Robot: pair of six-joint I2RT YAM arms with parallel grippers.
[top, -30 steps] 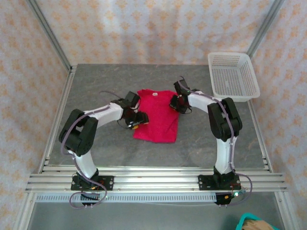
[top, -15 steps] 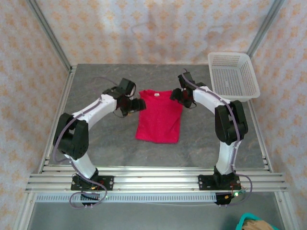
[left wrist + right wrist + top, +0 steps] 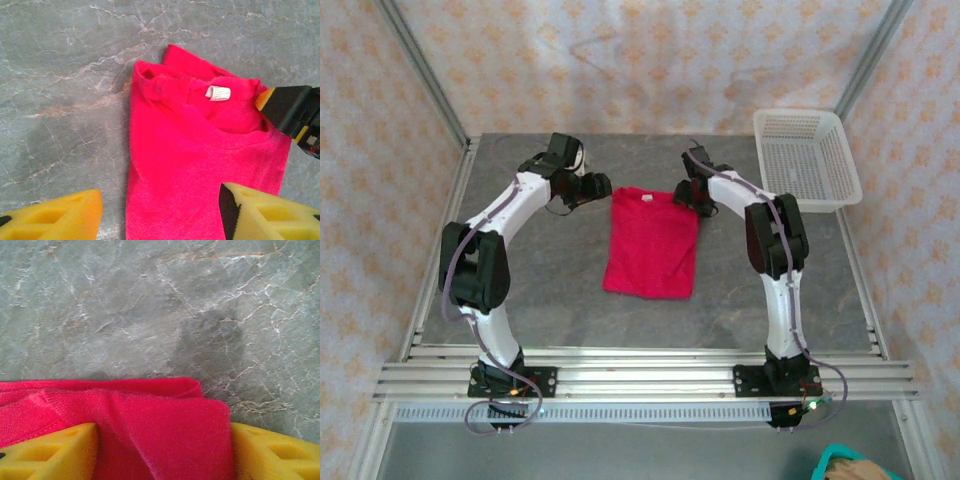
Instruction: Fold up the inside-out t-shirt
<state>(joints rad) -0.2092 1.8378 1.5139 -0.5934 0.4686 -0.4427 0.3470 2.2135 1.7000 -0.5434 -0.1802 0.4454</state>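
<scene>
The red-pink t-shirt (image 3: 650, 242) lies flat mid-table as a narrow rectangle, collar toward the far side. In the left wrist view the t-shirt (image 3: 200, 165) shows its collar and a white tag (image 3: 218, 93). My left gripper (image 3: 596, 188) hovers at the shirt's far left corner, open, with its yellow fingers (image 3: 55, 217) spread wide over cloth and table. My right gripper (image 3: 687, 195) sits at the far right corner, open. Its fingers (image 3: 275, 452) straddle the folded corner of the t-shirt (image 3: 165, 430) without pinching it. The right gripper's black-and-yellow tip (image 3: 290, 112) shows beside the collar.
A white mesh basket (image 3: 806, 157) stands at the far right corner of the grey marbled table (image 3: 520, 290). Metal frame posts and patterned walls close in the sides and back. Bare tabletop lies in front of the shirt.
Both grippers have moved from the shirt's middle toward its far collar end and spread outward. The shirt now lies flatter, with its top right edge a little wider.
</scene>
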